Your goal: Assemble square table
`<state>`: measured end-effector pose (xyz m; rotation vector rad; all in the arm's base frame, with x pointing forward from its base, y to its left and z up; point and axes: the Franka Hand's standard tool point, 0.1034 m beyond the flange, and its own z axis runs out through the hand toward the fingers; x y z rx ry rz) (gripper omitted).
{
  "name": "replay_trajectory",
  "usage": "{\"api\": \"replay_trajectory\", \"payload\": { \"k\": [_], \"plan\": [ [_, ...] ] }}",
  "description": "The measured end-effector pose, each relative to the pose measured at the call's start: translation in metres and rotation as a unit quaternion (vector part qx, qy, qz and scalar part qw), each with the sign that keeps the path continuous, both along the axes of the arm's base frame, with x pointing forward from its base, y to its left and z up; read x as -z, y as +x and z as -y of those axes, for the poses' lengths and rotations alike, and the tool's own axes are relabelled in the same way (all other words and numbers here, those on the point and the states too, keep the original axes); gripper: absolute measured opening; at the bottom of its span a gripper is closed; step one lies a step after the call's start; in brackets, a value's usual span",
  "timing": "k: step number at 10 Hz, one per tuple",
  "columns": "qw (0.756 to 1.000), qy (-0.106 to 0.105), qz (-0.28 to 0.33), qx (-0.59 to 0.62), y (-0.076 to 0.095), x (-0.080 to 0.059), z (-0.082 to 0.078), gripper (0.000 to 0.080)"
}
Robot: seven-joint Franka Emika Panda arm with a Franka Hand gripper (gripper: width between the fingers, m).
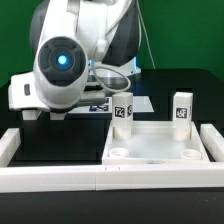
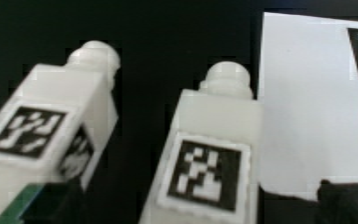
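Wrist view shows us one loose leg [image 2: 55,125] and a second loose leg [image 2: 220,150] lying side by side on the black bench [image 2: 158,40], just beside the marker board [image 2: 318,100]. The end effector [image 2: 190,205] is spread wide over them, pinching nothing. In the exterior view the square slab [image 1: 155,148] lies toward the exterior view's right, with one upright leg [image 1: 122,112] and another upright leg [image 1: 180,108] at its far corners. We judge the legs light, stiff and rather slippery, best held across the flat sides at mid-length, clear of the rounded tip. We read no brand, only black-white tags.
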<state>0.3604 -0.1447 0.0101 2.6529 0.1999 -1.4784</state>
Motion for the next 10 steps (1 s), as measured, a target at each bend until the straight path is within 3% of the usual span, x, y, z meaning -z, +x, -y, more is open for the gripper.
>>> {"api": "replay_trajectory", "payload": {
  "k": [3, 4, 5, 6, 7, 8, 10],
  "plan": [
    [1.0, 0.007, -0.006, -0.003, -0.0002, 0.0021, -0.0041, 0.0648],
    [1.0, 0.009, -0.007, -0.005, -0.0002, 0.0022, -0.0045, 0.0536],
    [1.0, 0.011, -0.007, -0.006, -0.0001, 0.0023, -0.0049, 0.0536],
    [1.0, 0.012, -0.007, -0.007, 0.0, 0.0023, -0.0053, 0.0357],
    [1.0, 0.013, -0.008, -0.009, 0.0001, 0.0023, -0.0056, 0.0357],
    [1.0, 0.015, -0.008, -0.01, 0.0002, 0.0024, -0.0059, 0.0288],
    [1.0, 0.018, -0.009, -0.013, 0.0004, 0.0024, -0.0065, 0.0288]
  ]
}}
